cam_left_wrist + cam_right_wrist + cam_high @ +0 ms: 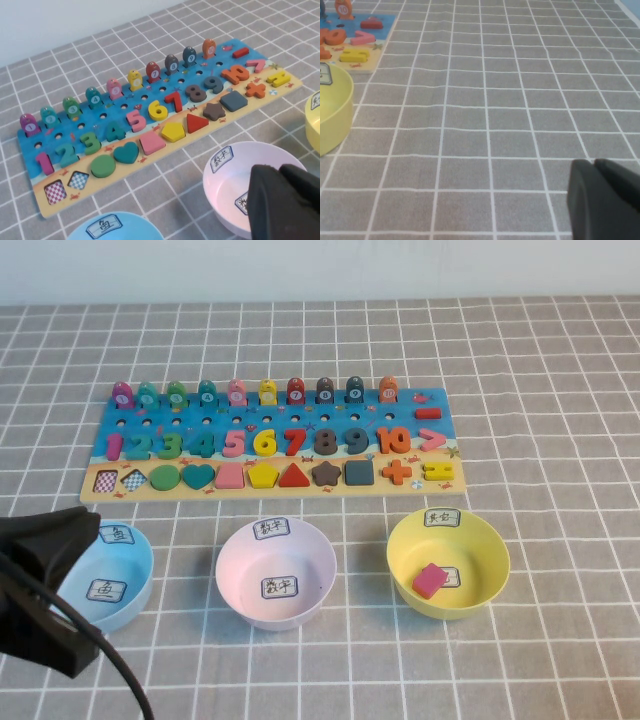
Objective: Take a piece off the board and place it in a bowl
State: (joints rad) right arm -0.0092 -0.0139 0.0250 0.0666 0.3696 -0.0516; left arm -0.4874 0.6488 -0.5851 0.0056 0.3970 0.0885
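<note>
The magenta-pink piece (430,580) lies flat inside the yellow bowl (482,548), which stands at the front right; the bowl's edge also shows in the right wrist view (332,110). The board (270,405) lies behind the bowls, and two slots at the left end of its shape row are bare (105,480). My left gripper (85,525) is shut and empty, high at the front left beside the light blue bowl (132,562). In its wrist view the left gripper (280,170) hangs over the pale pink bowl's rim. My right gripper (595,165) is shut and empty over bare cloth, right of the yellow bowl.
The pale pink bowl (302,548) stands in the middle front, with nothing in it. The board's number pieces, shape tiles (360,472) and pegs (268,392) sit in place. A grey checked cloth (560,440) covers the table.
</note>
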